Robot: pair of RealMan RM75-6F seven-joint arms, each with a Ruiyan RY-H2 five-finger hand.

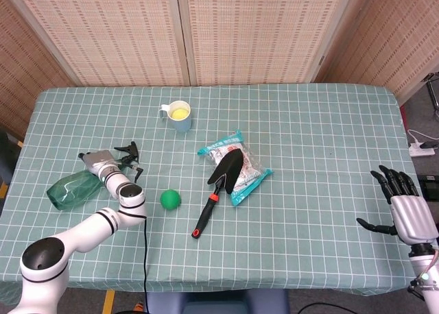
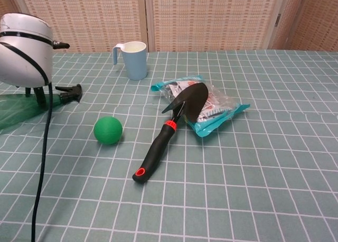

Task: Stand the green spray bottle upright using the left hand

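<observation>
The desk point(image 1: 309, 122) wears a dull teal cloth ruled in a white grid. The bottle point(image 1: 74, 188) is clear green with a black spray head. The ball point(image 1: 170, 199) is solid bright green. The cup point(image 1: 180, 116) is pale blue, with something yellow inside. The trowel point(image 1: 218, 184) has a black blade and black handle, an orange-red collar and an orange-red ring at the butt end. The packet point(image 1: 241, 168) is clear, with turquoise edges and red and white print. The left arm point(image 1: 82, 226) is white with black bands and a black cable; the right hand point(image 1: 401, 208) has black fingers and a silver-grey back. The wall panels point(image 1: 240, 33) are tan woven mesh with pale frames.
</observation>
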